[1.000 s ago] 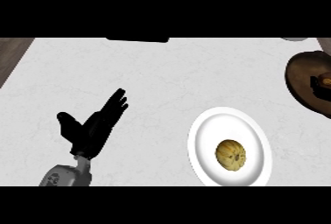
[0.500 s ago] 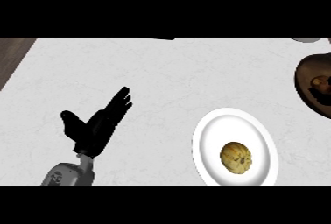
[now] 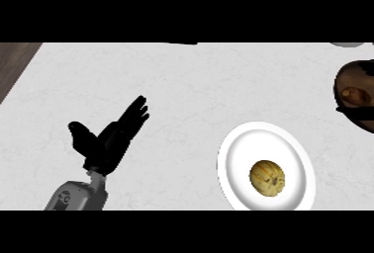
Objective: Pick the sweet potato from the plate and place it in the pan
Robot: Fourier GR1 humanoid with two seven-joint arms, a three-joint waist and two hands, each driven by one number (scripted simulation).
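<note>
A yellow-brown sweet potato (image 3: 267,178) lies on a white plate (image 3: 237,148) at the lower right of the head view. The dark pan (image 3: 355,76) shows partly at the right edge, with a brownish item inside it. My left hand (image 3: 110,140) rests at the lower left with straight fingers pointing up and to the right, well apart from the plate, holding nothing. My right hand shows partly, over the pan.
The white counter (image 3: 190,84) spreads across the view. A brown strip (image 3: 15,59) marks its upper left edge. A dark object (image 3: 179,43) sits at the far top edge, and a pale round thing (image 3: 350,44) at the top right corner.
The whole view has slid a little: the plate, pan and left hand all show slightly further right and lower than before. The left hand keeps its open pose.
</note>
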